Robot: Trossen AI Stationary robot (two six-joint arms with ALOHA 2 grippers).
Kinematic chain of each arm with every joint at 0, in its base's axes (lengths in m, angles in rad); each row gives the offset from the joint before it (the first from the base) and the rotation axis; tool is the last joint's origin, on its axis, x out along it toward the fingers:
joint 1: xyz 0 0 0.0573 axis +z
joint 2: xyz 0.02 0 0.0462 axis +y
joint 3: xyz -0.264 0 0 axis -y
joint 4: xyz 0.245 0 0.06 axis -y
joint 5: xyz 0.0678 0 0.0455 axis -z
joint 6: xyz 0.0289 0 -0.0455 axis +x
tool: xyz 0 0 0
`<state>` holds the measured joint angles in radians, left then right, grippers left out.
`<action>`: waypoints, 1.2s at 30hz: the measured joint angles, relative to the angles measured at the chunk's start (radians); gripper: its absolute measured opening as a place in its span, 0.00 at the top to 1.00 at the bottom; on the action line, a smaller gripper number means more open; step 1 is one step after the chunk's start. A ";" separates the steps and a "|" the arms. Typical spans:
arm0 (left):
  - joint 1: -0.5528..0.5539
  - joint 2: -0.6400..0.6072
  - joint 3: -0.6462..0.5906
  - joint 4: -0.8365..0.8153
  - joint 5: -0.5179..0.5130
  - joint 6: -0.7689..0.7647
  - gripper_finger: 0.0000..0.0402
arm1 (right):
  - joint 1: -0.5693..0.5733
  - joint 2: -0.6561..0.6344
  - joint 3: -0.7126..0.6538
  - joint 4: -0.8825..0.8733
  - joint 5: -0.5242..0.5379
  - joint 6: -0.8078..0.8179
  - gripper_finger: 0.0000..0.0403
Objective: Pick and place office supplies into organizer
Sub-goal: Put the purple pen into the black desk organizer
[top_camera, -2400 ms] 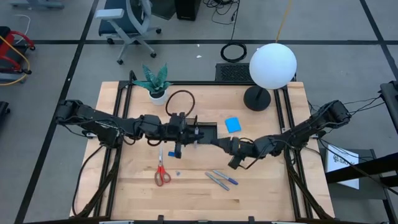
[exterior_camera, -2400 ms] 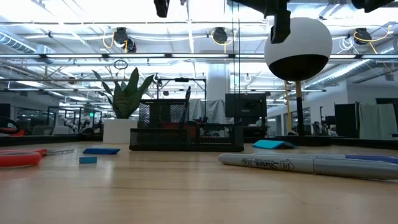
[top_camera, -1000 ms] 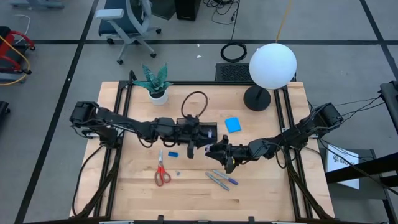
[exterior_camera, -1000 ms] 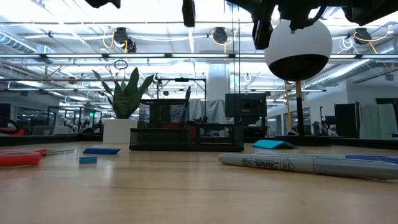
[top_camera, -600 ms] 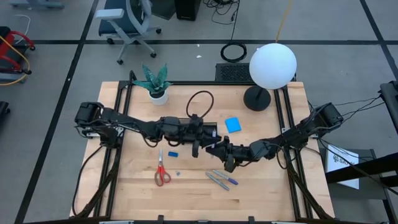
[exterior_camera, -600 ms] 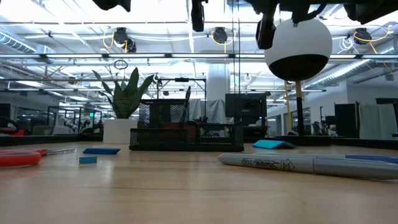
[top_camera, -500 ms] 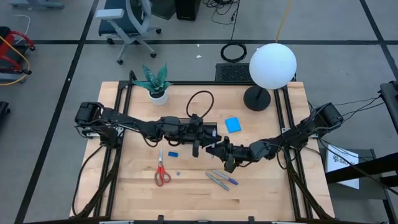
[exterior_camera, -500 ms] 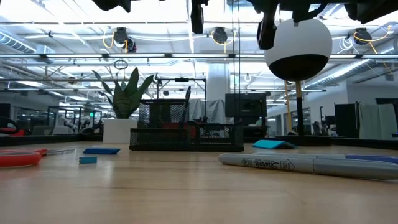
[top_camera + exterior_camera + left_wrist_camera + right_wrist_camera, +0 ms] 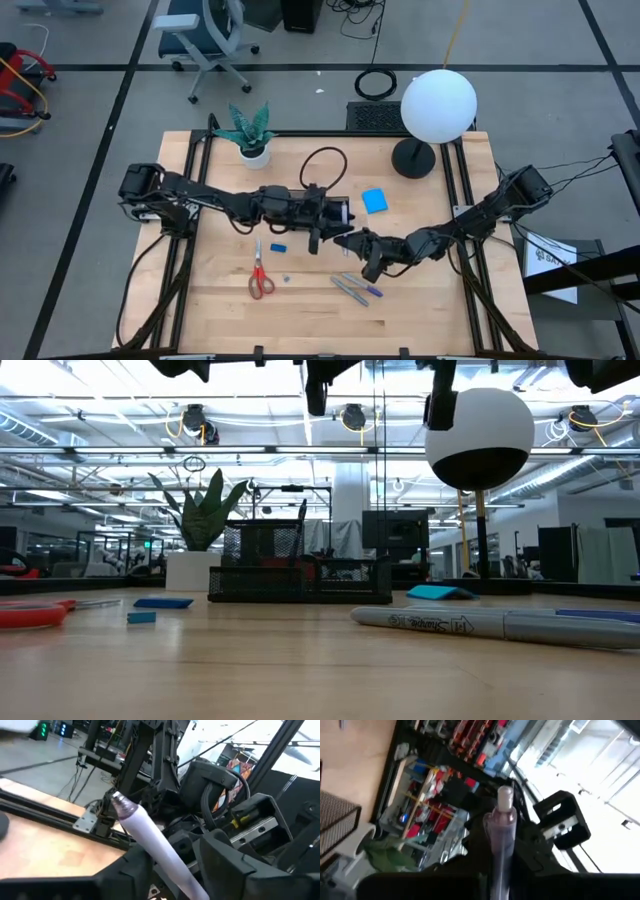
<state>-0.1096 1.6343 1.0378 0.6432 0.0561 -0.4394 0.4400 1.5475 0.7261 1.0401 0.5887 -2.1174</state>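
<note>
A pale lilac pen (image 9: 501, 837) is up in the air over the table's middle, between my two grippers. My right gripper (image 9: 347, 241) is shut on it. My left gripper (image 9: 318, 237) faces it at close range and stands open, with the same pen (image 9: 150, 837) running out between its fingers. The black organizer (image 9: 300, 565) stands behind them; in the high view my left arm mostly hides it. Flat on the wood lie two pens (image 9: 355, 287), red-handled scissors (image 9: 260, 278), a tiny blue block (image 9: 286, 279) and the blue note pad (image 9: 374, 200). My right gripper pinches the pen between its two fingers; its own fingers hide the pinched part. The pen runs sideways out of the fingers, its capped end (image 9: 505, 795) free and pointing toward the table's near edge. It is held roughly level, clear of the table. My left gripper has the pen's shaft (image 9: 172, 870) between its open fingers; I cannot tell whether they touch it.
A lamp with a round black base (image 9: 413, 157) and a white globe (image 9: 439, 105) stands at the far right. A potted plant (image 9: 248, 132) is at the far left. A flat blue piece (image 9: 278, 245) lies just above the scissors. Bare wood lies along the near edge.
Both grippers have stayed close together above the table's middle. My right gripper has rolled about its own axis. Nothing on the table has moved.
</note>
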 joint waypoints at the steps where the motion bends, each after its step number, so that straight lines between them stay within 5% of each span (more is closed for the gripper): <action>1: 0.004 -0.007 0.000 -0.002 -0.001 0.017 0.56 | 0.001 0.000 0.000 0.008 0.015 0.005 0.94; 4: 0.006 -0.053 -0.002 -0.068 -0.033 0.105 0.52 | 0.000 0.000 0.000 0.044 0.050 0.066 0.94; 14: -0.064 -0.180 0.000 -0.290 -0.403 0.371 0.54 | -0.067 0.004 -0.004 0.140 0.084 0.365 0.94; 21: -0.154 -0.202 0.000 -0.322 -0.545 0.508 0.60 | -0.186 -0.017 -0.003 0.111 0.070 0.812 0.95; 27: -0.229 -0.259 -0.001 -0.521 -0.727 0.570 0.65 | -0.272 -0.071 0.070 -0.190 0.019 1.246 0.95; 36: -0.296 -0.377 -0.001 -0.762 -0.837 0.523 0.70 | -0.396 -0.088 0.305 -0.759 -0.352 1.818 0.95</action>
<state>-0.4054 1.2578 1.0370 -0.1188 -0.7811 0.0841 0.0437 1.4596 1.0309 0.2815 0.2365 -0.2992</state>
